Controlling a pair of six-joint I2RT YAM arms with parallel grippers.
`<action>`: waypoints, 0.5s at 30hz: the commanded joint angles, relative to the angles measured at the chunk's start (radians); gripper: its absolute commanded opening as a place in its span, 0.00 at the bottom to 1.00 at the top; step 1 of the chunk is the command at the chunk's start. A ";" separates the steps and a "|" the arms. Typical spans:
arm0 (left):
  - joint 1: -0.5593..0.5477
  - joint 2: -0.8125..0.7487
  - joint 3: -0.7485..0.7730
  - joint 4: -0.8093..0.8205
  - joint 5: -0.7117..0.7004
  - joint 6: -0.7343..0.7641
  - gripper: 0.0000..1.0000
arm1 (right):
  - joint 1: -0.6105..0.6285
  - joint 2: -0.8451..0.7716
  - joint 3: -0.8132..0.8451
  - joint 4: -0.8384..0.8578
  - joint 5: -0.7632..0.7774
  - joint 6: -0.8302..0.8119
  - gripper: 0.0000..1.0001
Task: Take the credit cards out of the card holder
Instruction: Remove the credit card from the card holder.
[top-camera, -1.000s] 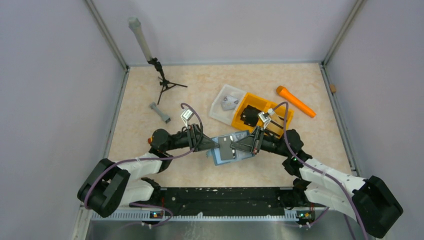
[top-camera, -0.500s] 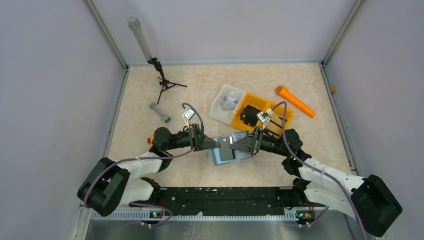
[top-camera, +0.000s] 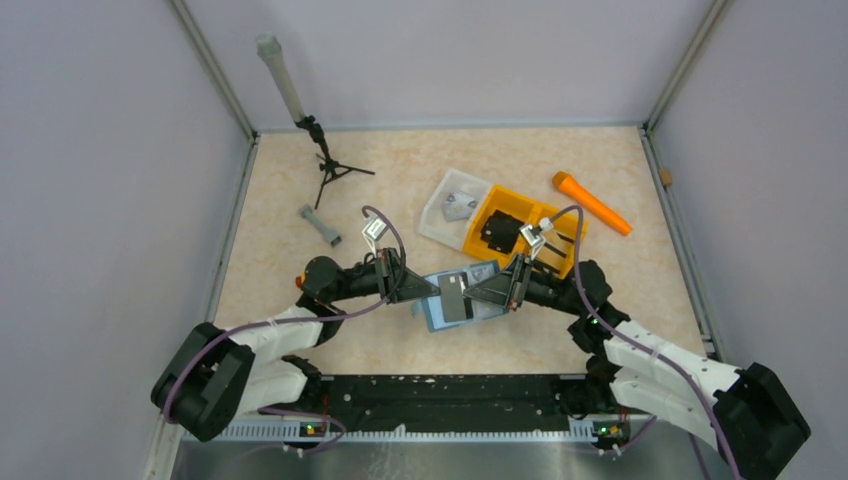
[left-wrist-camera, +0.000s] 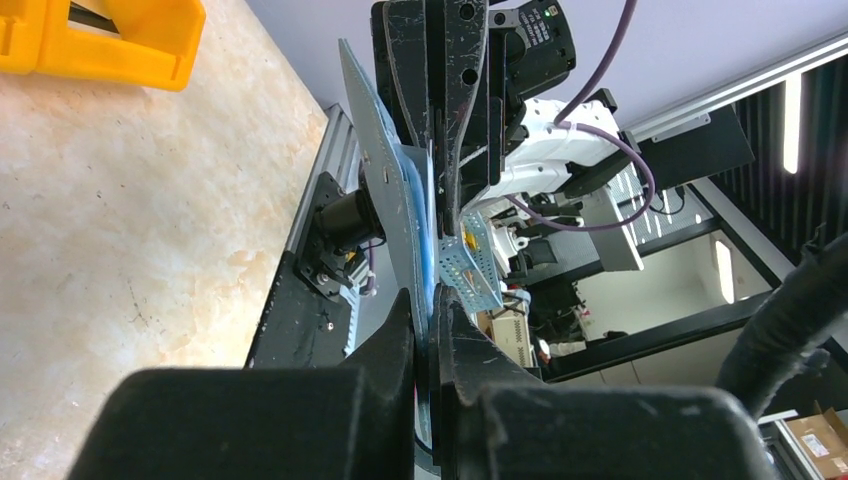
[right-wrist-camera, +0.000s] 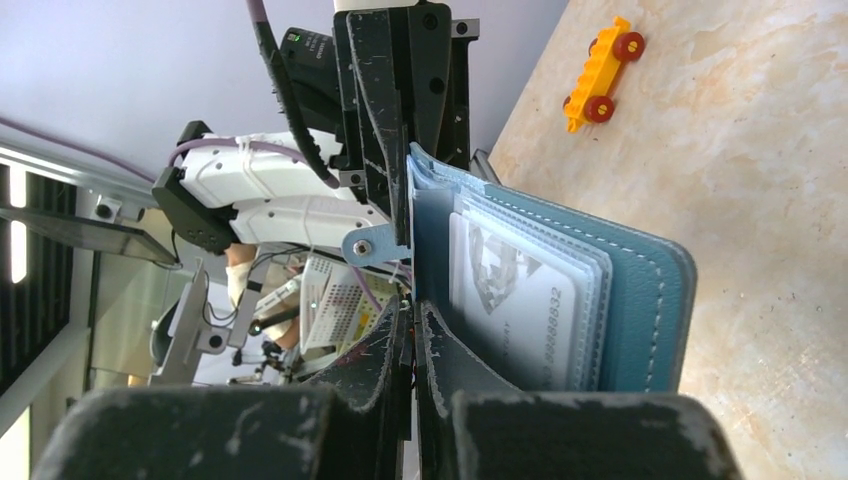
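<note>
Grip is the main matter at this step, as I judge it: both hands have the card holder between them, and a card must come out of it.

On the left, the left hand (top-camera: 428, 290) has its fingers pressed together on the thin left edge of the card holder (top-camera: 440, 318). The left wrist view shows a blue-grey sheet pinched between them. The holder stands open near the front middle of the tabletop (top-camera: 400, 180); I cannot tell if its lower edge touches the surface. On the right, the right hand (top-camera: 476, 292) is closed tight at the edge of a dark grey card in the holder, just beside a white card (right-wrist-camera: 510, 300) that sits in a clear pocket. One card already lies in a clear tray, so the task seems already under way.

To do the step well, I think one hand should only hold the cover firm. The other should take a card alone, not the pocket with it, and pull straight and slowly along the pocket's opening. If both pull on the holder, it may slip or twist.

As for writing, the white card carries a row of digits along its edge. It seems to end in 532, but I am not sure. No brand name can be read.
</note>
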 joint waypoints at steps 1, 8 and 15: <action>-0.002 -0.026 0.011 0.067 -0.013 0.003 0.00 | -0.008 -0.028 0.027 0.008 0.010 -0.011 0.00; 0.006 -0.073 -0.015 -0.008 -0.017 0.047 0.00 | -0.067 -0.103 0.033 -0.183 0.009 -0.100 0.00; 0.040 -0.140 -0.006 -0.200 -0.008 0.127 0.00 | -0.168 -0.106 0.038 -0.237 -0.082 -0.155 0.00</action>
